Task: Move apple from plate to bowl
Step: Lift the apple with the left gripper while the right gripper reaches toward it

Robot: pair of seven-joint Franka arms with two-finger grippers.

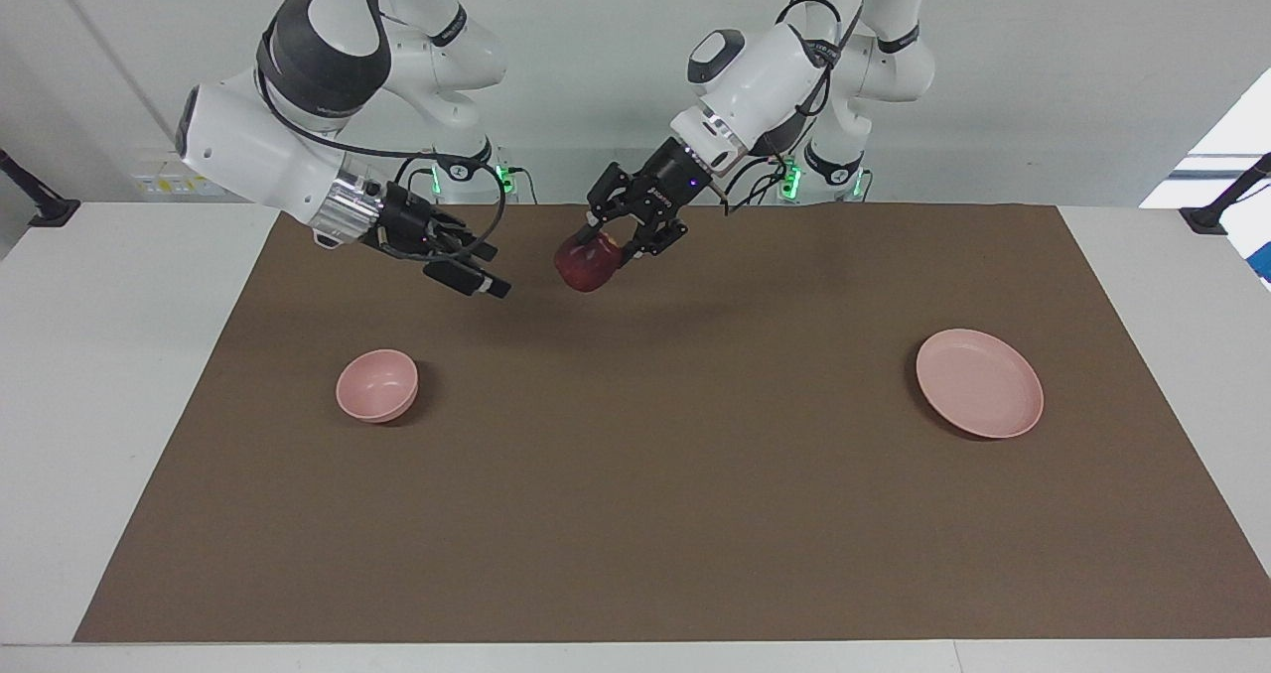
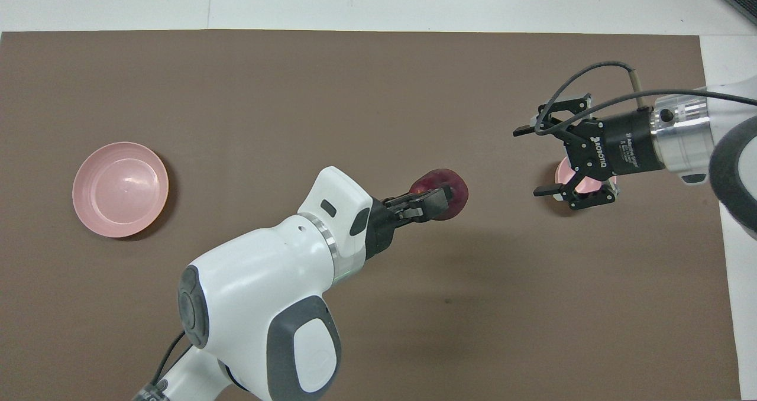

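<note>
My left gripper point(image 1: 606, 251) is shut on the dark red apple point(image 1: 581, 268) and holds it in the air over the middle of the brown mat; it also shows in the overhead view point(image 2: 437, 199) with the apple point(image 2: 458, 188) at its tip. The pale pink plate point(image 1: 978, 383) lies bare toward the left arm's end point(image 2: 120, 189). The small pink bowl point(image 1: 377, 385) stands toward the right arm's end, holding nothing. My right gripper point(image 1: 492, 271) is open in the air, apart from the apple; in the overhead view this gripper point(image 2: 530, 162) covers most of the bowl point(image 2: 582, 179).
The brown mat point(image 1: 635, 514) covers most of the white table point(image 1: 89, 405). Apart from the plate and the bowl, nothing lies on the mat.
</note>
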